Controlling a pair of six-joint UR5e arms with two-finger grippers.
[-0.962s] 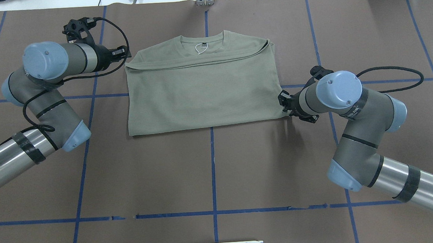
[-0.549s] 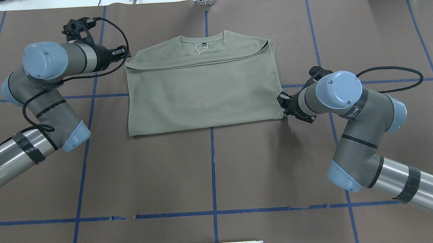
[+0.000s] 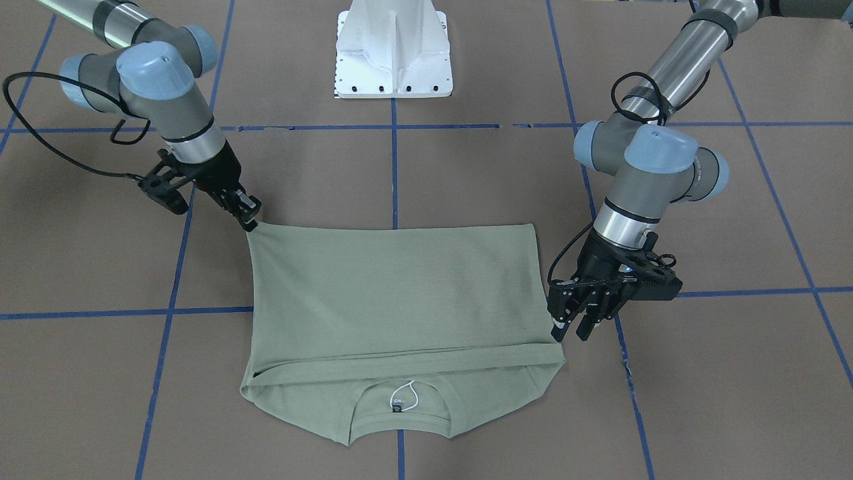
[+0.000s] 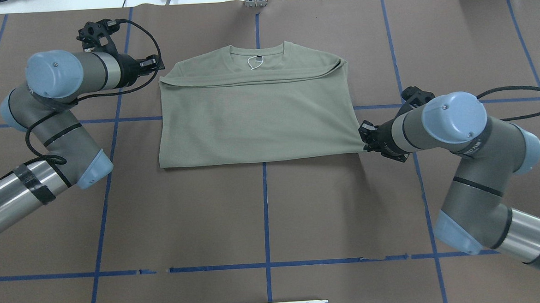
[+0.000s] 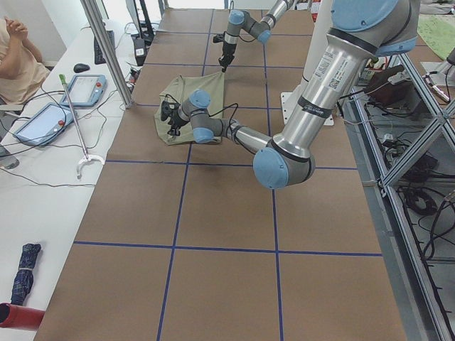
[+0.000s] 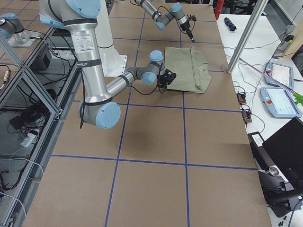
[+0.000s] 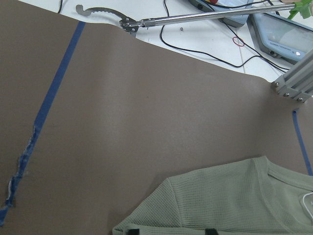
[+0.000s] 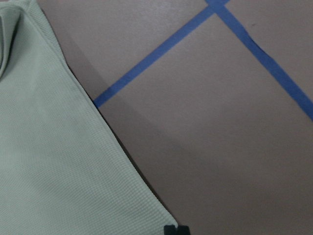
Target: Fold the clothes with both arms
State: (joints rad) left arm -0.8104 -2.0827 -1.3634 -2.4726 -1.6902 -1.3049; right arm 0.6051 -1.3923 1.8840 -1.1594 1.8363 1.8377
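The pale sage-green shirt (image 4: pixel 254 120) lies folded flat on the brown table, neck and white loop (image 4: pixel 256 63) at the far side. My right gripper (image 4: pixel 363 139) is shut on the shirt's near right corner; the front view (image 3: pixel 251 220) shows its fingers pinched together on that corner. The right wrist view shows the shirt's edge (image 8: pixel 49 161). My left gripper (image 4: pixel 156 69) is open at the shirt's far left shoulder corner, its fingers (image 3: pixel 558 327) apart beside the folded edge. The left wrist view shows that shoulder (image 7: pixel 234 200).
The white pedestal base (image 3: pixel 393 53) stands at the robot's side of the table. Blue tape lines (image 4: pixel 265 207) cross the brown mat. A side table with tablets (image 5: pixel 82 89), a metal post (image 5: pixel 106 50) and a seated person (image 5: pixel 18 53) lie beyond the far edge.
My right gripper has moved to the right and slightly nearer with the shirt's corner, and most of the shirt has slid a little right. The left gripper has barely moved.
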